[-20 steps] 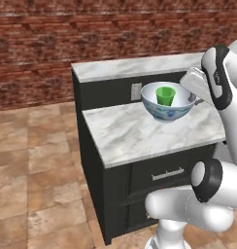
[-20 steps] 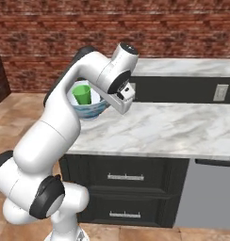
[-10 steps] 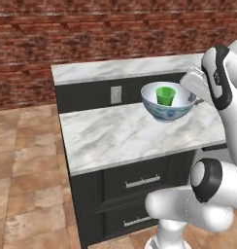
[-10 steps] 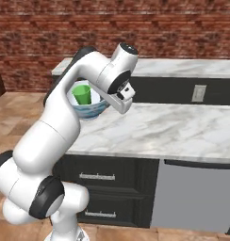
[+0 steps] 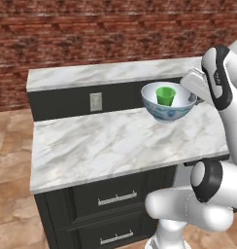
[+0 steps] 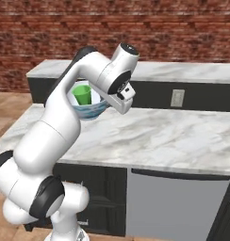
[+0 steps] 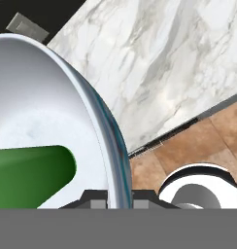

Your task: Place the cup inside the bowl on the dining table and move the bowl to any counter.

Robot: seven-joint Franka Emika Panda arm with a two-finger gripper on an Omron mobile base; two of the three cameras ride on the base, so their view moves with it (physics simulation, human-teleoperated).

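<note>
Item, left: counter tabletop (image 5: 115, 141), veined marble over dark drawers, white outlet (image 5: 95, 101) on the black backsplash behind.

Item, centre-right: bowl (image 5: 168, 102), blue-patterned, carried in the air just above the tabletop's right part; the cup (image 5: 165, 96) stands upright inside it.

Item, right: gripper (image 7: 119, 198), jaws clenched on the bowl's rim, one fingertip inside the wall, one outside.

Step in hand, as judged: cup already nested; bowl being brought to the counter. Next move calls for lowering it level onto bare marble, then releasing.

Change from the earlier frame: the whole scene sits further left, so the base has driven; the bowl rides in the same grip.
</note>
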